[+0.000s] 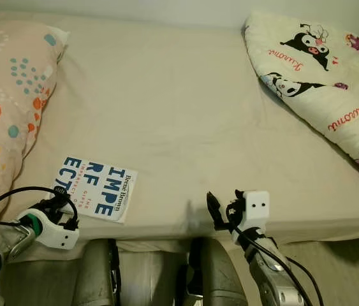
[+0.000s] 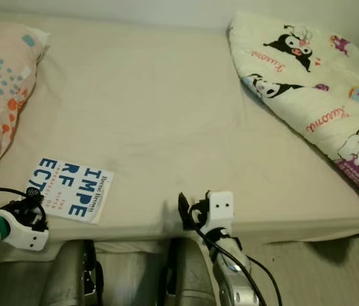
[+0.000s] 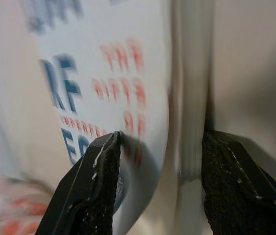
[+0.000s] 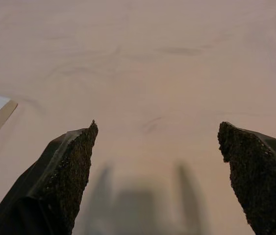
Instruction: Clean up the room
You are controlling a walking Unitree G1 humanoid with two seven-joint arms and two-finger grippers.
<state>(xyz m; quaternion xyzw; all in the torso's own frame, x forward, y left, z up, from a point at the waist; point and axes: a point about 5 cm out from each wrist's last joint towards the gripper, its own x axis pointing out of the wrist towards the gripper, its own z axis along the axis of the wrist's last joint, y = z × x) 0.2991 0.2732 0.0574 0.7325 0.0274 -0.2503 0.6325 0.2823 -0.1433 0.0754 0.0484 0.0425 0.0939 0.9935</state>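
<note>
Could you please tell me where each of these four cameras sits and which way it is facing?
Left eye view: on the head, looking down at the bed; left gripper and right gripper show.
Right eye view: same scene, the book again.
Left wrist view: along open fingers astride the book's edge.
Right wrist view: along open fingers over bare sheet; shares the book's corner.

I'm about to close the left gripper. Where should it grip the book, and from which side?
Grip the book by its near edge, coming in from the bed's front edge. It lies flat near that edge, and in the left wrist view the left gripper's open fingers already straddle its edge. Probably just close there.
</note>
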